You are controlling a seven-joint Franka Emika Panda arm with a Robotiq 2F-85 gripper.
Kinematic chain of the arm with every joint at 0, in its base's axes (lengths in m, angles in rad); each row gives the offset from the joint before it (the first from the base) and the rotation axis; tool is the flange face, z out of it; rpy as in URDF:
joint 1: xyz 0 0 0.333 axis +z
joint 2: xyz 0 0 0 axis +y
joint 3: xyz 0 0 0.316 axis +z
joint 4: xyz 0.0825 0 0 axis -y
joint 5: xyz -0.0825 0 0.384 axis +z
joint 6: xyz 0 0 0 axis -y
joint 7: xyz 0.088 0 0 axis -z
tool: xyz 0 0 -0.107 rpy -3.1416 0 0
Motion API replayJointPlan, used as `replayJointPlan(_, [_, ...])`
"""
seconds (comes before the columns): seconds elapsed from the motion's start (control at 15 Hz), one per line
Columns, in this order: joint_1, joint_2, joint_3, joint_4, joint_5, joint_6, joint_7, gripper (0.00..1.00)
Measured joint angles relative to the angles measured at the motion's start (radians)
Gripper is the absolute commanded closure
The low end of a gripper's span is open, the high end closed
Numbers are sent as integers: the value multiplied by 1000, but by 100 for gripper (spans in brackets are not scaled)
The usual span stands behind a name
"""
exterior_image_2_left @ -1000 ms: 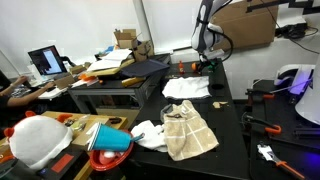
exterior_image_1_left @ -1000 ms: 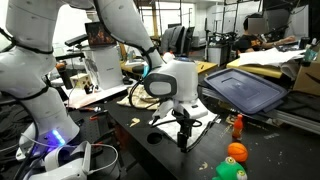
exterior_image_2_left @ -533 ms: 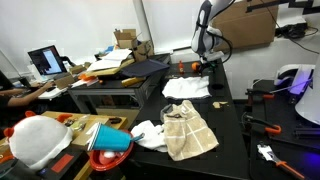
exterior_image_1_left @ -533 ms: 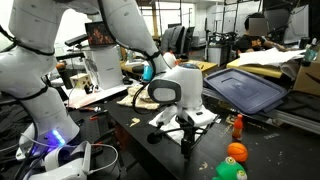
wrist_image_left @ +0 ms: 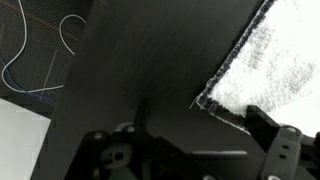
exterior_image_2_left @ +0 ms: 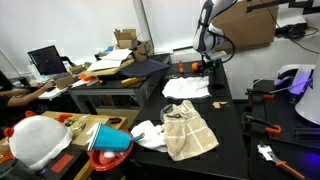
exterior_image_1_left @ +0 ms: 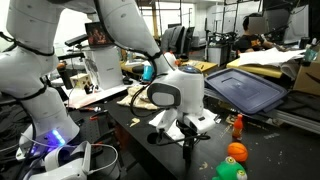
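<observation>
White cloth (wrist_image_left: 275,60), hemmed edge just beside wide-open end effector (exterior_image_1_left: 186,152), black tabletop (wrist_image_left: 140,60) alongside.

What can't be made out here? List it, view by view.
- Fingertips of the robot's hand: wrist view, lost in dark blur against the black tabletop.
- White fluffy cloth: wrist view, cut off by the right edge; in an exterior view, mostly covered by the wrist.
- Hand in an exterior view: too small to show any contact.
- Green toy: exterior view, cut by the bottom edge.
</observation>
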Motion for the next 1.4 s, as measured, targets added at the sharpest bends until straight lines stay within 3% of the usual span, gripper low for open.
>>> replayJointPlan(0.53, [-55, -4, 59, 2, 54, -3, -93, 0])
replayJointPlan(0.93, [-139, -37, 113, 5, 118, -70, -202, 0])
replayJointPlan(1.4, [-145, -42, 132, 9, 119, -122, -235, 0])
